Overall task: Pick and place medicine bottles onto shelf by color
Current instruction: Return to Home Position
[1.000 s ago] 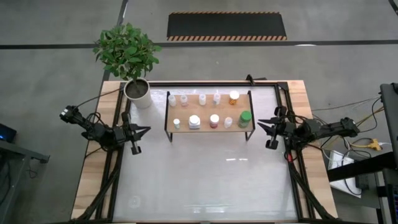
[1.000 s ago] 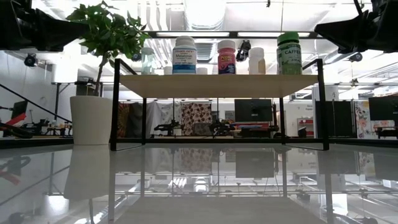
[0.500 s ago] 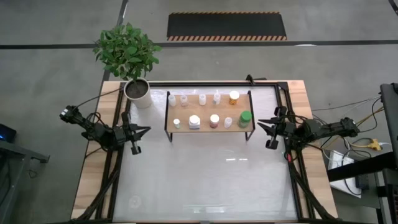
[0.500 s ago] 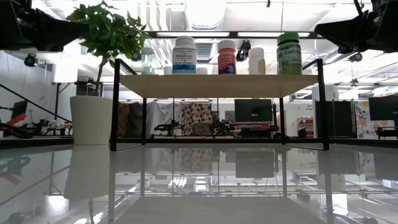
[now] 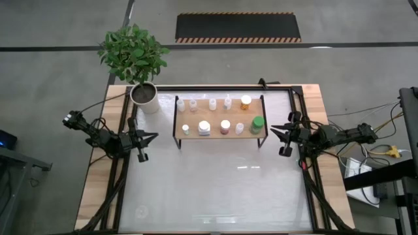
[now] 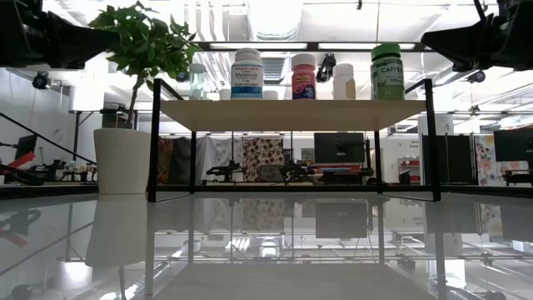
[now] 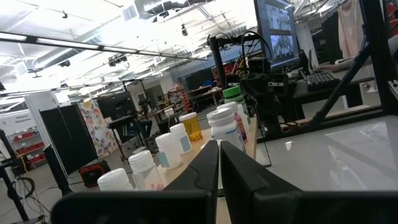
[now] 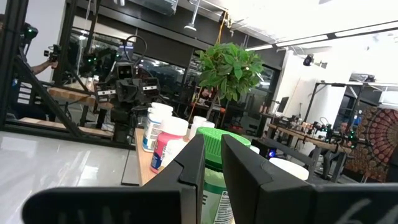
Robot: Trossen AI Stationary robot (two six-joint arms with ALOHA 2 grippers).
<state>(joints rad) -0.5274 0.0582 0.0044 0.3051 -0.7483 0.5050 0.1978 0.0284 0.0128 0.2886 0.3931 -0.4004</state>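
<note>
The shelf (image 5: 219,135), a light-wood board on a black frame, stands at the table's far middle. Several medicine bottles stand upright on it in two rows. The far row is white bottles (image 5: 193,104) and an orange one (image 5: 245,101). The near row holds white ones, a pinkish one (image 5: 225,125) and a green-capped one (image 5: 258,123). My left gripper (image 5: 154,138) hovers shut, left of the shelf, pointing at it. My right gripper (image 5: 275,132) hovers right of the shelf, its fingers (image 8: 186,168) a narrow slit apart with nothing between them.
A potted plant (image 5: 144,95) stands at the shelf's far left corner. The glossy white tabletop (image 5: 215,189) stretches from the shelf to the near edge. Black frame rails (image 5: 307,189) run along both sides, and cables trail off the right side.
</note>
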